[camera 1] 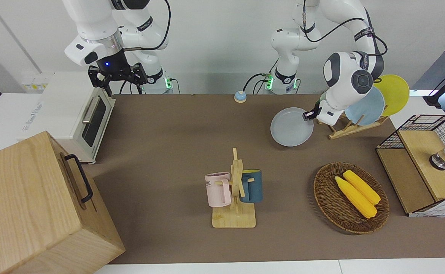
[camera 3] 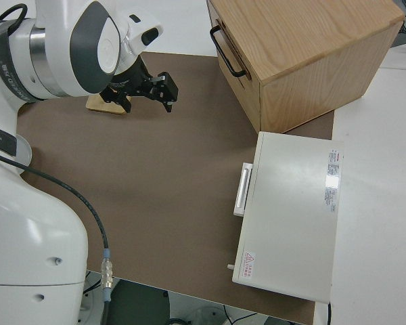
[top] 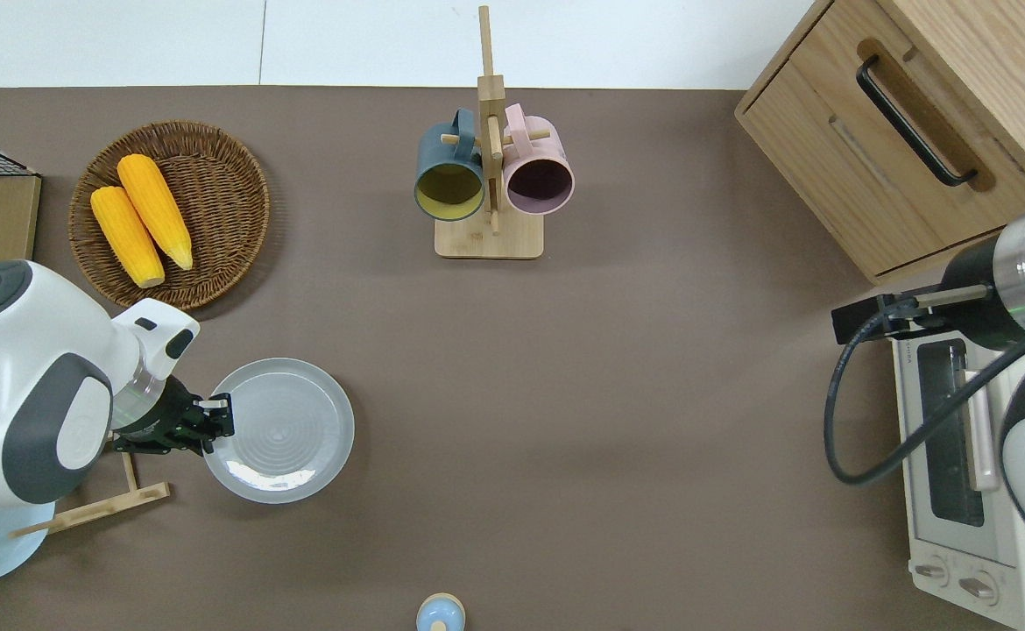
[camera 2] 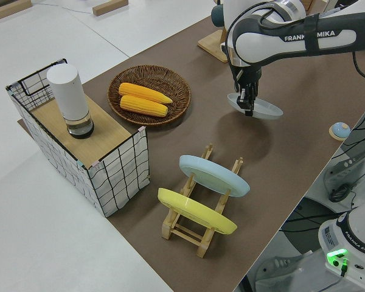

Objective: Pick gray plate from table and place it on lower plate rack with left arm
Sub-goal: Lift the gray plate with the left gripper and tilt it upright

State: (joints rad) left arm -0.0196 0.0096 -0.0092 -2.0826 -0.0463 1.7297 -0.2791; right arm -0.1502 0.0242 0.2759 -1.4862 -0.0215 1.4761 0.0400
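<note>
A brown mat covers the desk [camera 1: 177,152], with white walls at the robots' end. The left end effector [top: 219,414] is clamped on the rim of the gray plate [top: 289,429], at the edge of the plate toward the left arm's end of the desk. In the left side view the plate hangs tilted and clear of the mat, held by that one edge. The plate is over bare mat, stretching from the end effector toward the middle of the desk. Just beside the end effector, toward the left arm's end, stands the rack [camera 2: 198,210], which carries a light blue plate [camera 2: 214,175] and a yellow plate [camera 2: 196,211] leaning in its slots. Farther from the robots than the end effector sits a wicker basket [top: 223,175] with two corn cobs [top: 140,219]. Well apart, mid-desk, a mug tree [top: 491,166] holds two mugs. The right arm is parked, and its end effector [camera 1: 116,76] stands wide.
</note>
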